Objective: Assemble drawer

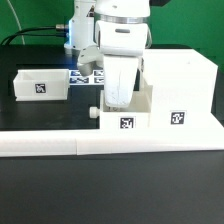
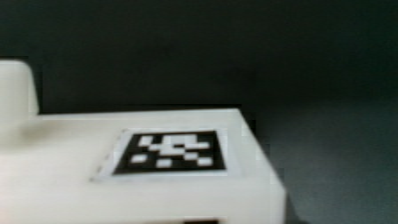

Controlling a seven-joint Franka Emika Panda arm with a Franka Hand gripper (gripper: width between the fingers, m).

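Note:
A small white drawer box [image 1: 125, 115] with a marker tag on its side and a knob [image 1: 96, 112] on its exterior-view-left end stands against the open side of the big white drawer housing [image 1: 182, 85]. My gripper [image 1: 117, 100] reaches down onto the drawer box from above; its fingertips are hidden by the box and my white hand. The wrist view is blurred and shows a white panel [image 2: 71, 185] with a black marker tag [image 2: 173, 152] close below the camera. No fingers show there.
A second small white drawer box [image 1: 40, 83] stands at the exterior view's left. The marker board [image 1: 90, 75] lies behind the arm. A long white rail [image 1: 110, 142] runs along the table's front. A white part [image 2: 15, 90] shows beside the panel on the dark table.

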